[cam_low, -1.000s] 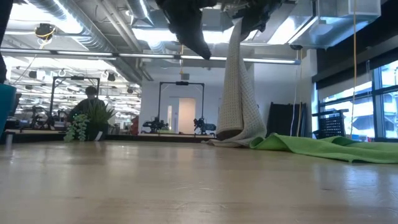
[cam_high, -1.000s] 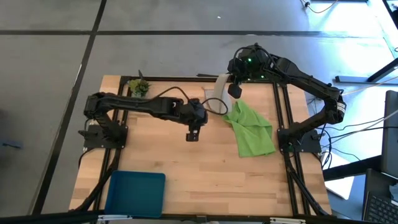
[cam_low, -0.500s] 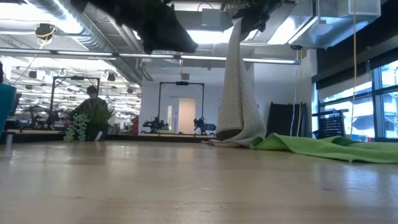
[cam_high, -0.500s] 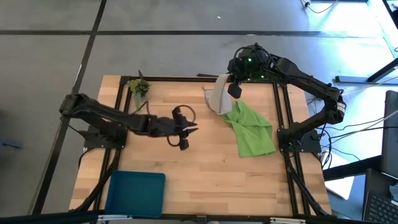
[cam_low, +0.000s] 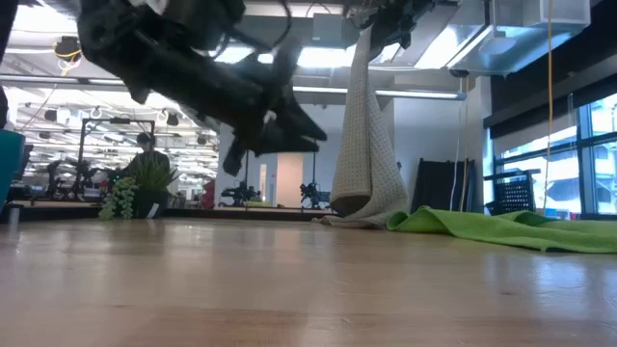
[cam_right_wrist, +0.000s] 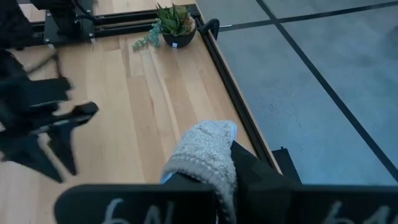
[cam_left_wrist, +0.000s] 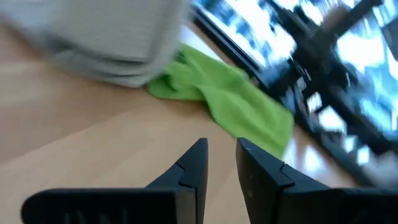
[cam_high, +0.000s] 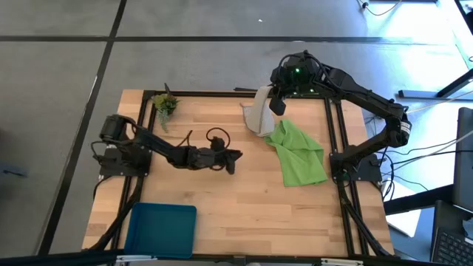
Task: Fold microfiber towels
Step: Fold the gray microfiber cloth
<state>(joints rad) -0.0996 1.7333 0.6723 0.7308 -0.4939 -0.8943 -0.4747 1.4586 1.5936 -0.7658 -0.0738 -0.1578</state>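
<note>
The grey towel (cam_high: 260, 117) hung from my right gripper (cam_high: 276, 94) near the far edge of the table (cam_high: 222, 199), its lower end bunched on the wood. In the right wrist view a fold of it (cam_right_wrist: 206, 157) sat pinched between the closed fingers. In the low view the cloth (cam_low: 366, 145) draped straight down and touched the green towel (cam_low: 501, 229). The green towel (cam_high: 299, 154) lay crumpled on the tabletop just beside the grey one, on my right side. My left gripper (cam_high: 230, 157) was held low over the middle of the table, holding nothing, its fingers (cam_left_wrist: 193, 171) standing a narrow gap apart. A potted plant (cam_high: 165, 103) stood at the far left corner, and a blue tray (cam_high: 161, 229) lay at the near left.
</note>
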